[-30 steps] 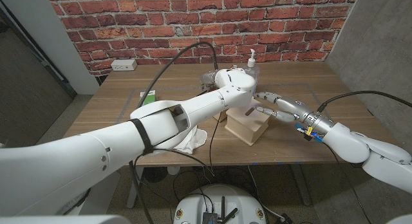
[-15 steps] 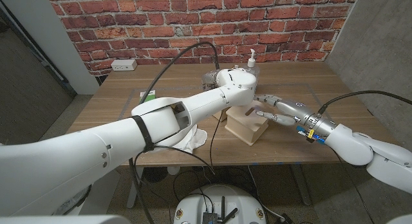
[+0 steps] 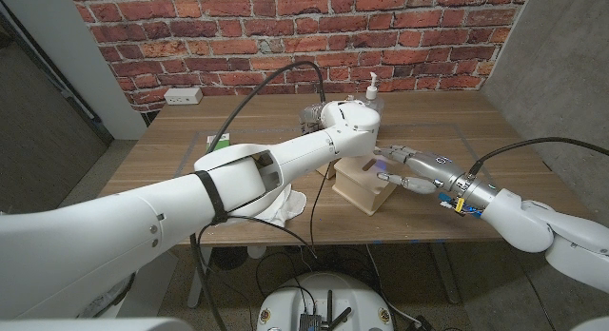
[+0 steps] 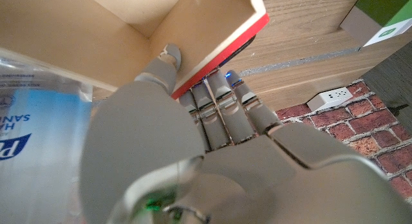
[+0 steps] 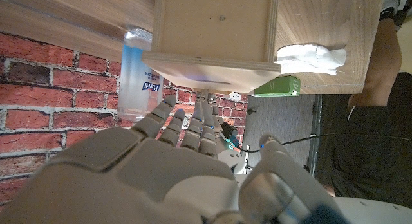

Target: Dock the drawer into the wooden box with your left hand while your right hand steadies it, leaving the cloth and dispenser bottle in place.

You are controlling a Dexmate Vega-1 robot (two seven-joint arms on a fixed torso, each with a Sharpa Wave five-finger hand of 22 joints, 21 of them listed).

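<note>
Wooden box [image 3: 366,184] is seen mid-worktop, the right hand [image 3: 407,167] drawn closer at its 3 o'clock since a second ago, fingers spread but not touching it. The drawer [image 4: 219,40] is gripped by the left hand [image 4: 199,130]; docking is judged underway.

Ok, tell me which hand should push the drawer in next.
Left. The left hand already grips the red-edged drawer at the wooden box, while the right hand hovers open by the box's top, not yet steadying it.
</note>
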